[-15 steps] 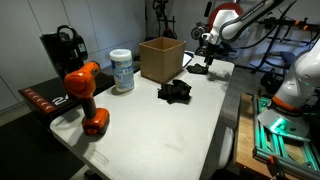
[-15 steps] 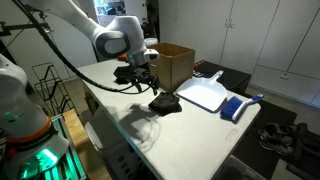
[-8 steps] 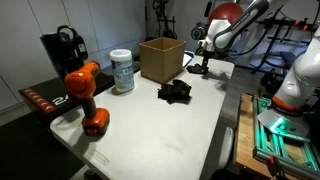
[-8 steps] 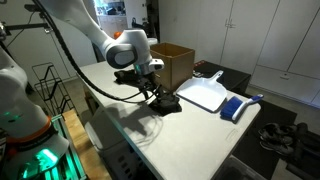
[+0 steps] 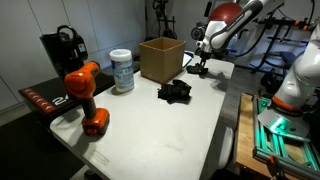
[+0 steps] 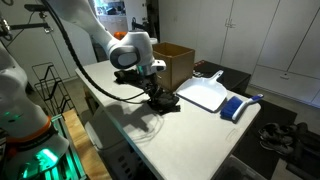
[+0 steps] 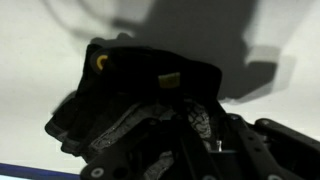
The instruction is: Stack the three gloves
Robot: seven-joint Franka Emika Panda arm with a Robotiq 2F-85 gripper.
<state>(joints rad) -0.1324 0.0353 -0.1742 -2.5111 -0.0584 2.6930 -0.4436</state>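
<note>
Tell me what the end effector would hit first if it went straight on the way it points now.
Most likely the black gloves: they fill the wrist view, and in an exterior view the end effector points down close by them. How wide the gap is, I cannot tell.

Robotics lab; 2nd robot [image 5: 300, 78], drill [image 5: 83, 92]

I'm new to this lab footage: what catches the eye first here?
The bright orange drill at the near corner of the table stands out first. Next comes the dark heap of gloves mid-table against the white top, with the open cardboard box behind it.
</note>
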